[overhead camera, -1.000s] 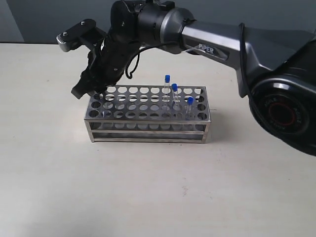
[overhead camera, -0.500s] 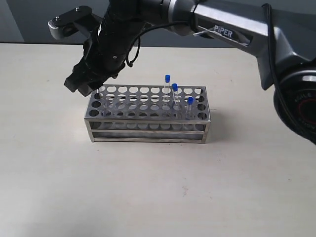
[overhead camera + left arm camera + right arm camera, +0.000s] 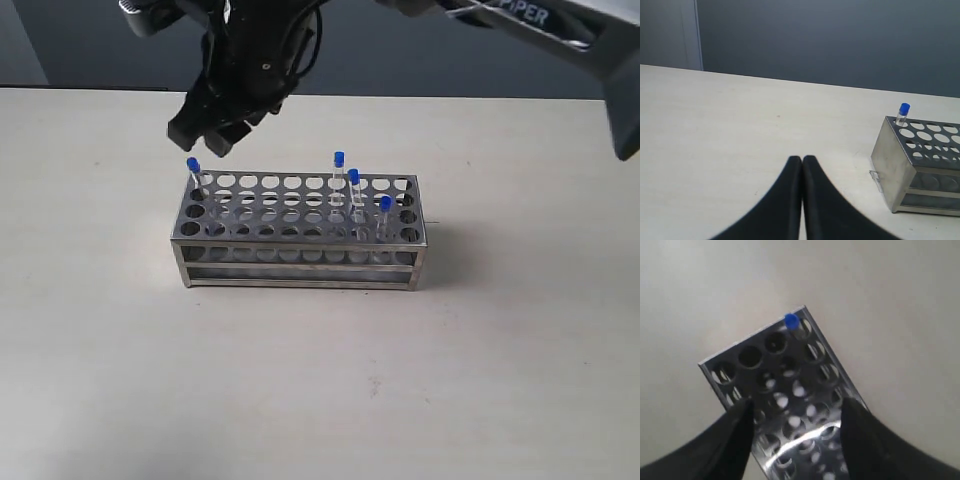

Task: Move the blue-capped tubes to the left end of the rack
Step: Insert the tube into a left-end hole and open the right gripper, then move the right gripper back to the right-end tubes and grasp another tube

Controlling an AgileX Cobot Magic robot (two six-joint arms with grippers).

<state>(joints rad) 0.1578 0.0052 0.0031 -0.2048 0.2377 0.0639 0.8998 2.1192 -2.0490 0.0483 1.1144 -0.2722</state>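
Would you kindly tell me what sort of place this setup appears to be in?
Probably a robotics lab test bench set up to mimic lab work: a metal test-tube rack holding blue-capped tubes sits on a plain pale table before a bare dark wall, with a robot arm above it.

A flat, pale beige matte tabletop (image 3: 300, 400) fills most of the scene. Behind its far edge stands a plain dark blue-grey wall (image 3: 80, 45), joined by a paler grey wall panel (image 3: 665, 30).
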